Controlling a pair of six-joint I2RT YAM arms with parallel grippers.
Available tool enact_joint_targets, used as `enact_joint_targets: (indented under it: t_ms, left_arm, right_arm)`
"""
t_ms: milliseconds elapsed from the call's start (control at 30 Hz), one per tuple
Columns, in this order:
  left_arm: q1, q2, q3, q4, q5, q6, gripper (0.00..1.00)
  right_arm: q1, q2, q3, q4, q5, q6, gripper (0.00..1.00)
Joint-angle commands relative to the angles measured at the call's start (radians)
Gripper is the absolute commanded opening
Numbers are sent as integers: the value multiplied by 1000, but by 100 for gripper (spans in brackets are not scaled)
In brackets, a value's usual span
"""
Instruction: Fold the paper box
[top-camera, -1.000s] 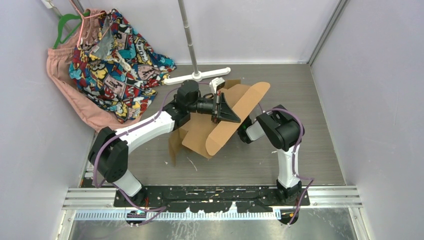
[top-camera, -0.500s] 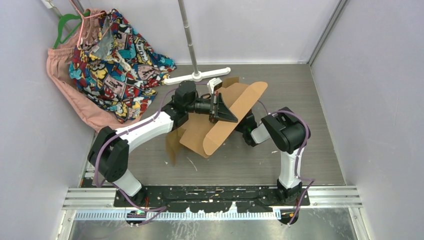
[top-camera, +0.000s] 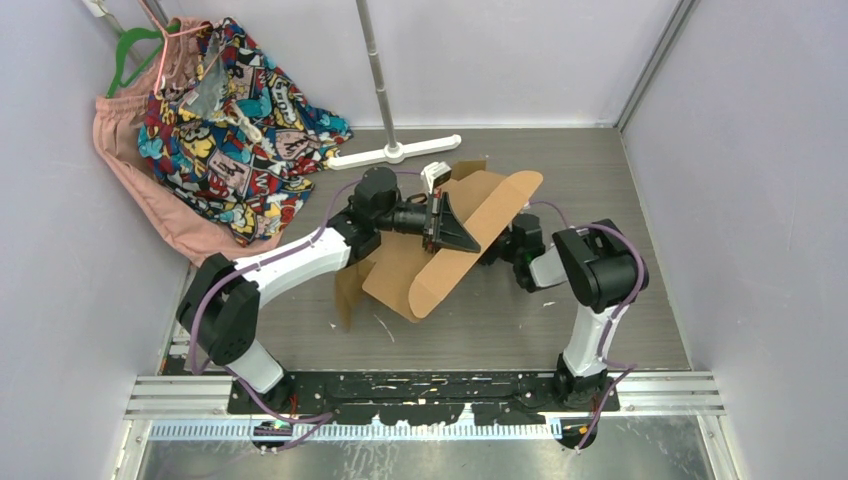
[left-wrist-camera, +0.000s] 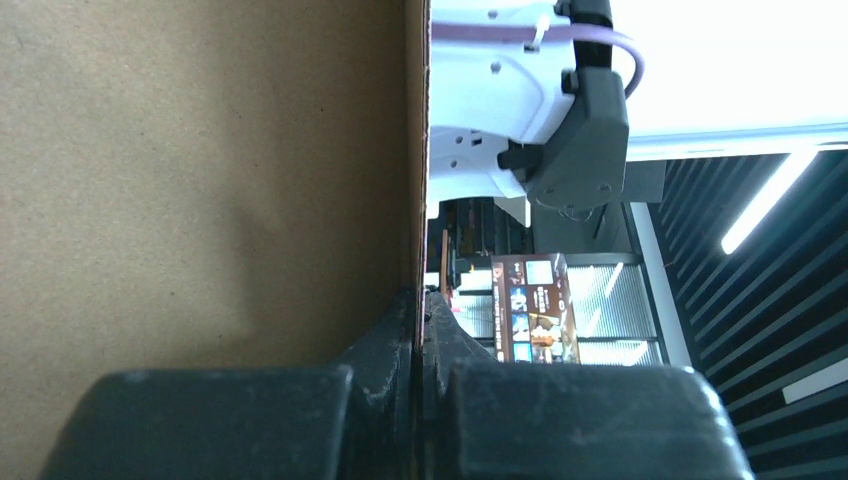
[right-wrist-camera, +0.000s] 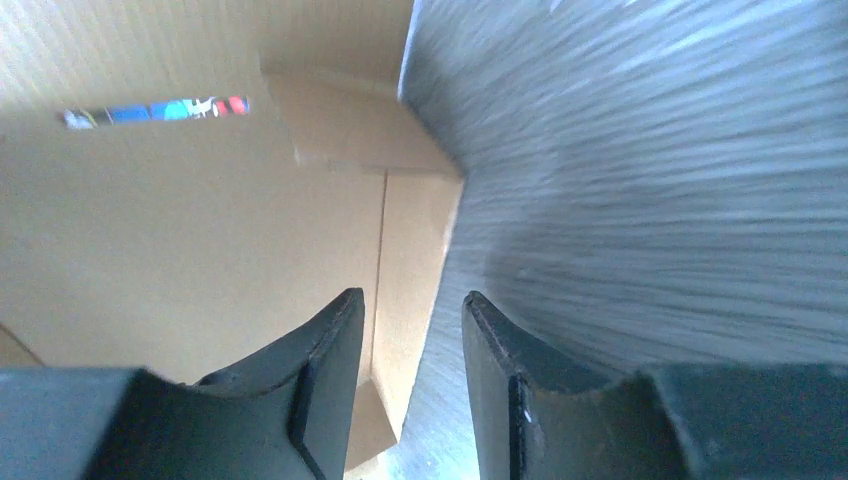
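The paper box (top-camera: 445, 245) is a brown cardboard sheet with flaps, held tilted above the table's middle. My left gripper (top-camera: 455, 232) is shut on an edge of the sheet; in the left wrist view the cardboard (left-wrist-camera: 200, 170) fills the left half and its edge runs down between my closed fingers (left-wrist-camera: 385, 350). My right gripper (top-camera: 503, 245) sits low at the sheet's right side, partly hidden under it. In the right wrist view its jaws (right-wrist-camera: 410, 330) stand apart, empty, with the cardboard's underside (right-wrist-camera: 180, 230) and a small flap (right-wrist-camera: 350, 130) just ahead.
A white stand base (top-camera: 395, 153) with a metal pole (top-camera: 372, 60) stands behind the box. Colourful printed cloth (top-camera: 235, 120) and pink cloth (top-camera: 150, 190) on a green hanger (top-camera: 130, 50) lie at the back left. Walls close in on both sides.
My right arm has swung rightward, its elbow moving out, with the gripper staying low beside the sheet. The left gripper and the cardboard have shifted slightly.
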Motion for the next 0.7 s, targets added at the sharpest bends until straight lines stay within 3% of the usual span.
enact_joint_targets:
  t_ms: [0,300,667]
  left_arm:
    - [-16,-5,-13,59,0,-14,2]
    - [-39,-13,-26,48,-18,-8,2]
    - [-69,-28,-43,41,-34,-8,2]
  right_arm:
    - [-115,-87,-27,25,-65,-8,47]
    - [-321,-144,65,-46,-100,19,47]
    - [-359,99,370,-30,-101,73,47]
